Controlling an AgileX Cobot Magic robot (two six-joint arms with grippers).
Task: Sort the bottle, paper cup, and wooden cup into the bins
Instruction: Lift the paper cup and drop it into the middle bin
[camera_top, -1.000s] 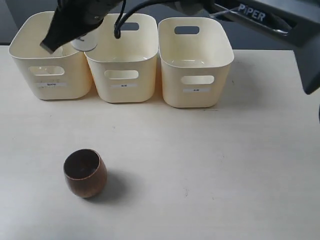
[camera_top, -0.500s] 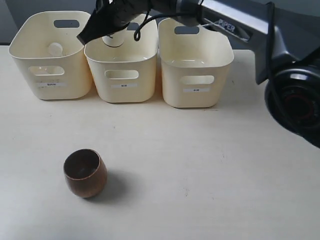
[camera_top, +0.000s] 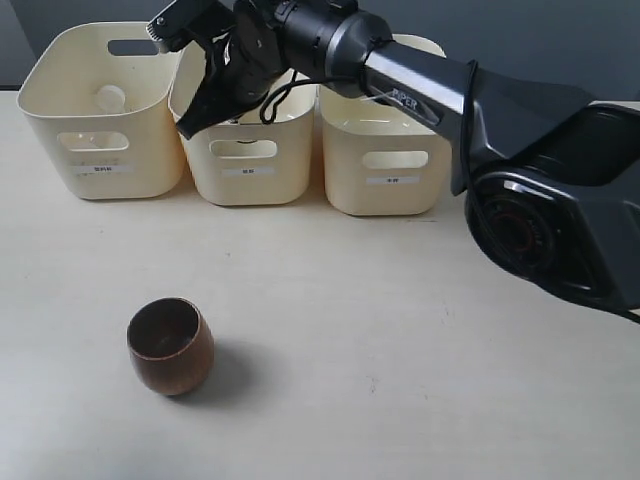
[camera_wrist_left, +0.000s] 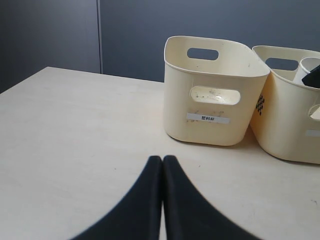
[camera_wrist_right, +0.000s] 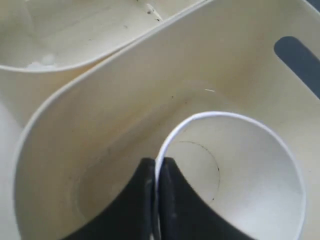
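The wooden cup (camera_top: 170, 345) stands upright on the table at the front left, away from both grippers. The three bins stand in a row at the back: left (camera_top: 100, 150), middle (camera_top: 245, 165), right (camera_top: 392, 170). The bottle's white cap (camera_top: 110, 97) shows inside the left bin. My right gripper (camera_wrist_right: 157, 165) is shut on the rim of the paper cup (camera_wrist_right: 240, 175), holding it within the walls of the middle bin (camera_wrist_right: 100, 125). In the exterior view the right gripper (camera_top: 192, 125) hides the cup. My left gripper (camera_wrist_left: 162, 159) is shut and empty, low over the table before the left bin (camera_wrist_left: 215, 90).
The right arm (camera_top: 420, 85) stretches across from the right, passing over the right bin. Its raised joint shows over the right side of the table. The paper cup's rim (camera_wrist_left: 309, 70) shows in the left wrist view inside the middle bin (camera_wrist_left: 290, 115).
The right gripper has swung with the paper cup from above the left and middle bins down into the middle bin. The wooden cup has stayed in place.
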